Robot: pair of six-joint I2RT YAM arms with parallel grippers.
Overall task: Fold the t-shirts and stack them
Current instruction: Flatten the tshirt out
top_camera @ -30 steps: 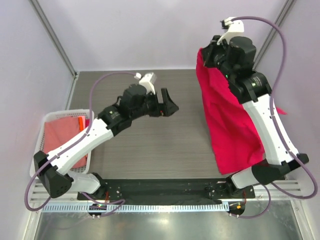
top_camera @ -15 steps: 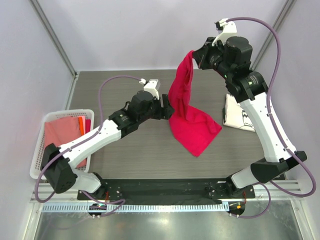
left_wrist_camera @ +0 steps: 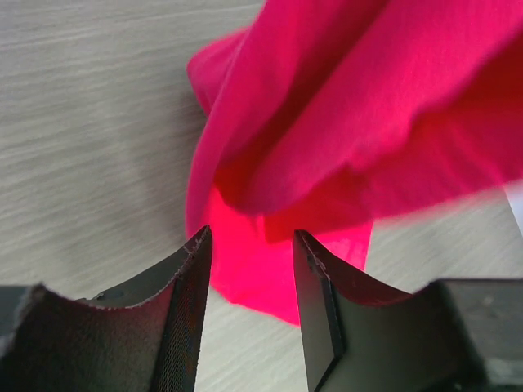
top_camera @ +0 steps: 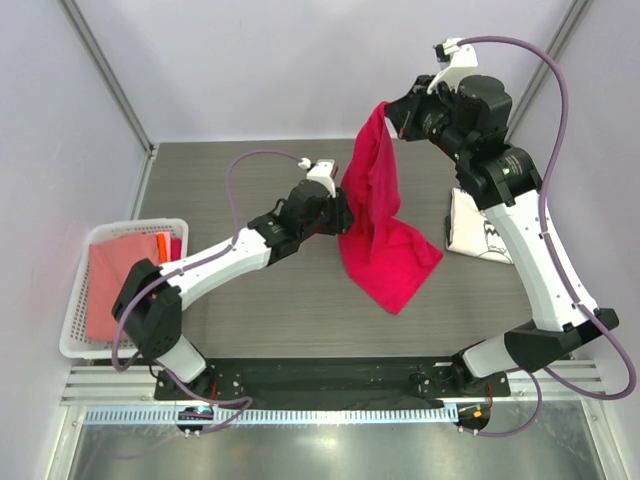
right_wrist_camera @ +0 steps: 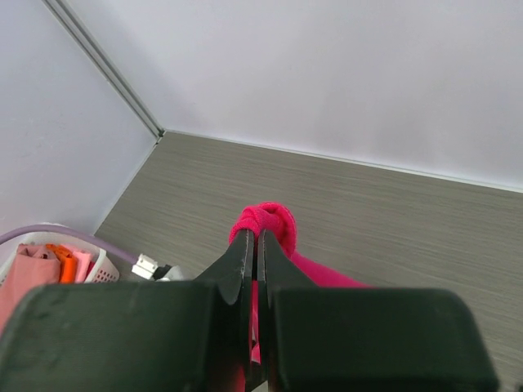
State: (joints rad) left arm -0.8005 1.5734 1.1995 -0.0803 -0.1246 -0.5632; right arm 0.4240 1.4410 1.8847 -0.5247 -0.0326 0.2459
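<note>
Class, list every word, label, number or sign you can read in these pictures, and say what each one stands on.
Nothing can be read.
On the cream t-shirt: black print, too small to read.
On the pink t-shirt: no writing shows.
On the white basket: no label shows.

This is a robotics lab test cell, not a home. A grey wood-grain table (top_camera: 280, 310) is boxed in by plain pale lilac wall panels (top_camera: 300, 60), joined at the corners by bare aluminium struts (top_camera: 105, 72). The left arm (top_camera: 220, 265) and right arm (top_camera: 525, 235), white and black, are bolted to a black base plate (top_camera: 320, 375) at the near edge, beside a slotted cable duct (top_camera: 300, 414). Purple cables (top_camera: 560, 90) loop loose to the wrists. The only household items look like props: a white lattice basket (top_camera: 72, 310) of cloth, a crimson-pink t-shirt (top_camera: 385, 250) and a folded cream t-shirt
</note>
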